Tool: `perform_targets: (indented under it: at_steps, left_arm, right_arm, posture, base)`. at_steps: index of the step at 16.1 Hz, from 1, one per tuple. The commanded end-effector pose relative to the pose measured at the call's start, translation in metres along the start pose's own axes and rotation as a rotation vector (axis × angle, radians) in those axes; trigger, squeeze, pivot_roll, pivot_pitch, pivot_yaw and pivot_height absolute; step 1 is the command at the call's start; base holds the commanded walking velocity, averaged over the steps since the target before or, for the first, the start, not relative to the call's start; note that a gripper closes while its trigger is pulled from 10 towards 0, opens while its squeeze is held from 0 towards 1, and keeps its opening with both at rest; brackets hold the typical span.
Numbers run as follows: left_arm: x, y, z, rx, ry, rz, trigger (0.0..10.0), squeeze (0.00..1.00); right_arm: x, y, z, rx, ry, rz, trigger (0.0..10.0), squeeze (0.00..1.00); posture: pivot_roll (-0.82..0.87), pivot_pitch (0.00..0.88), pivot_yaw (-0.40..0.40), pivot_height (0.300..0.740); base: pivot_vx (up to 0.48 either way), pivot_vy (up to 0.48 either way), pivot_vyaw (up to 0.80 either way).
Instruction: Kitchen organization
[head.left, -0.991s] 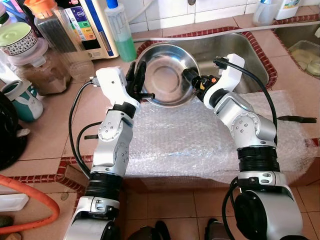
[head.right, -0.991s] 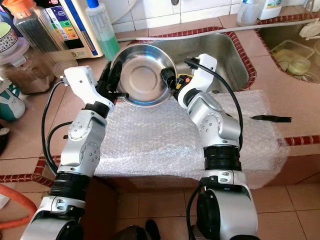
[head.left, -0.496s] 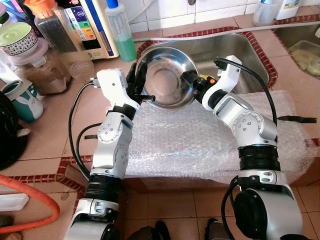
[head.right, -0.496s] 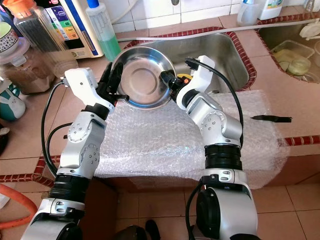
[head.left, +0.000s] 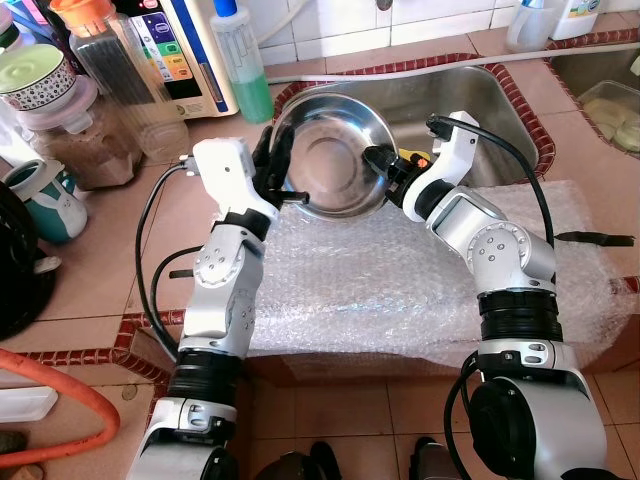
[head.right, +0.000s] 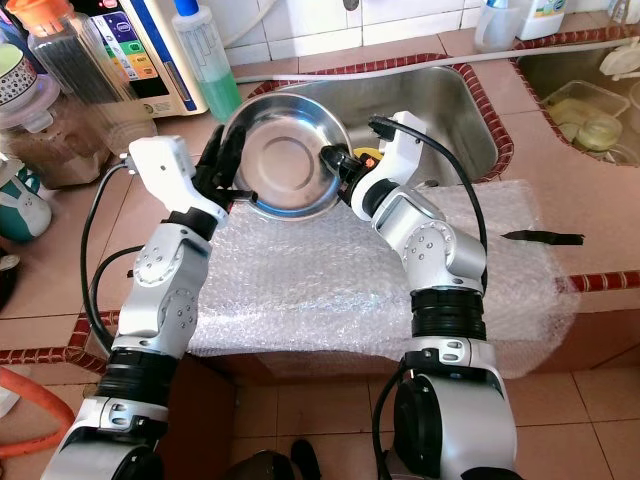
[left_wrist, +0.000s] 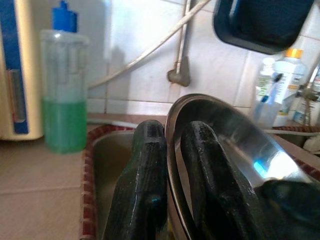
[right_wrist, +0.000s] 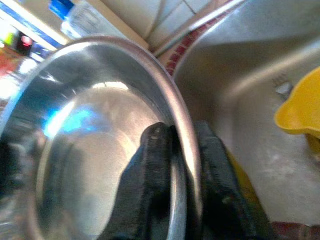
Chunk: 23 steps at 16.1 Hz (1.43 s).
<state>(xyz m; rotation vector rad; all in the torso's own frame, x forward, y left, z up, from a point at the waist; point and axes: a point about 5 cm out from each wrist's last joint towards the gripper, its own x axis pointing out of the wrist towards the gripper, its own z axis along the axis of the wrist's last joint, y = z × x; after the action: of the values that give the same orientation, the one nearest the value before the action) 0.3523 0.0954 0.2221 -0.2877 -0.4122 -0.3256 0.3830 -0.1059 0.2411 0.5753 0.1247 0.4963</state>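
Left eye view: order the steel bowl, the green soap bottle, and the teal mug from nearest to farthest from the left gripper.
1. Steel bowl: the left gripper is clamped on its left rim, over the sink's edge.
2. Green soap bottle: behind the gripper, at the back of the counter.
3. Teal mug: farthest, out at the counter's left edge.

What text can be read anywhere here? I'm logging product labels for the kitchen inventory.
None can be read.
White appliance: coloured panel labels, too small and blurred.
White bottle: label print, too small.
Steel bowl, held by the left hand and the right hand: no markings.
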Motion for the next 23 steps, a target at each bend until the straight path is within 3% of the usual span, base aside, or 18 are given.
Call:
perform_targets:
  at_steps: [1,7,8,9,10,17,23]
  left_arm:
    - [0.002,-0.008,0.008,0.017,-0.038,-0.046,0.0,0.0]
    - [-0.003,-0.02,0.0,0.014,-0.011,-0.093,0.0,0.0]
    - [-0.003,-0.022,0.0,0.013,-0.01,-0.109,0.0,0.28]
    - [-0.003,-0.023,0.0,-0.002,-0.008,-0.126,1.6,1.0]
    - [-0.003,-0.024,0.0,0.002,-0.008,-0.137,10.0,1.0]
    - [-0.005,-0.024,-0.002,0.022,0.011,-0.128,10.0,1.0]
    - [-0.03,-0.017,-0.026,0.024,0.161,-0.157,10.0,1.0]
  right_arm:
    - [0.005,0.011,-0.007,-0.003,0.039,0.03,0.0,0.0]
    - [0.004,-0.005,-0.001,0.027,-0.037,-0.111,0.0,0.0]
    - [0.003,-0.009,0.0,0.026,-0.044,-0.147,0.0,0.0]
    - [0.003,-0.011,0.001,0.028,-0.054,-0.168,0.0,0.0]
    - [0.002,-0.014,0.004,0.034,-0.069,-0.191,0.0,0.0]
    - [-0.003,-0.033,0.014,0.047,-0.159,-0.366,0.0,0.0]
    - [-0.028,-0.079,0.032,0.041,-0.28,-0.654,0.0,0.0]
  posture:
    - [-0.23,0.212,0.174,0.74]
    - [-0.23,0.209,0.174,0.74]
    - [-0.23,0.208,0.176,0.74]
    - [-0.23,0.207,0.176,0.74]
    - [-0.23,0.206,0.177,0.74]
    - [-0.22,0.201,0.177,0.74]
    - [-0.22,0.204,0.18,0.74]
  base:
    - [0.0,0.0,0.0]
    - [0.0,0.0,0.0]
    - [0.0,0.0,0.0]
    - [0.0,0.0,0.0]
    - [0.0,0.0,0.0]
    - [0.0,0.0,0.0]
    - [0.0,0.0,0.0]
